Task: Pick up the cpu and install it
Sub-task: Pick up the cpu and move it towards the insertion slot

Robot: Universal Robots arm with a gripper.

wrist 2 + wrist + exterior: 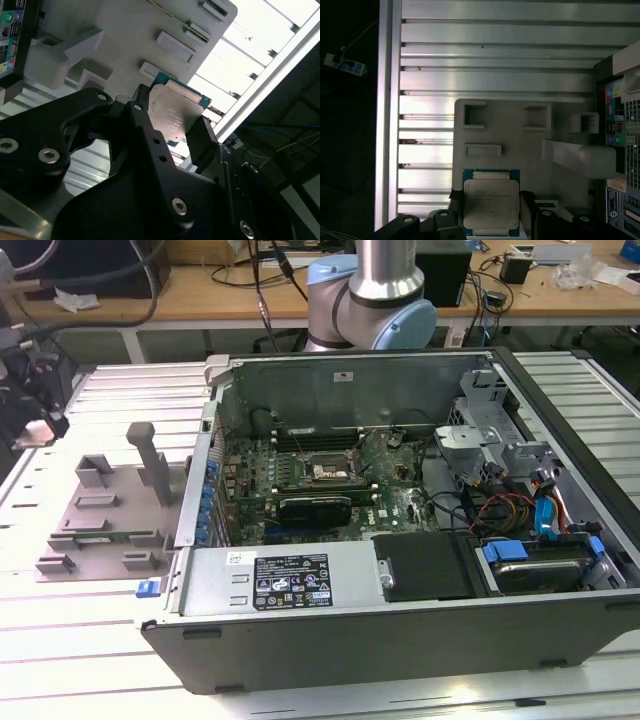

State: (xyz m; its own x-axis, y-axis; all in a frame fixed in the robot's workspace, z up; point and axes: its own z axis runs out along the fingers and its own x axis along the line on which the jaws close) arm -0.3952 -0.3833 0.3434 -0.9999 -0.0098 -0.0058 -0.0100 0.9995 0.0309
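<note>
The cpu is a flat square chip with a dull silver top and a green-blue rim. It sits clamped between the two black fingers of my gripper, which is shut on its opposite edges. The second wrist view shows the cpu tilted in the grip of the gripper, held above the grey plastic tray. In the exterior view the gripper hangs at the far left, beside the tray. The motherboard socket lies inside the open computer case, near the exterior view's middle.
The tray rests on a slatted aluminium table and carries raised slots and a post. The case's back panel stands next to the tray. Drive bays and cables fill the case's right side. A workbench runs behind.
</note>
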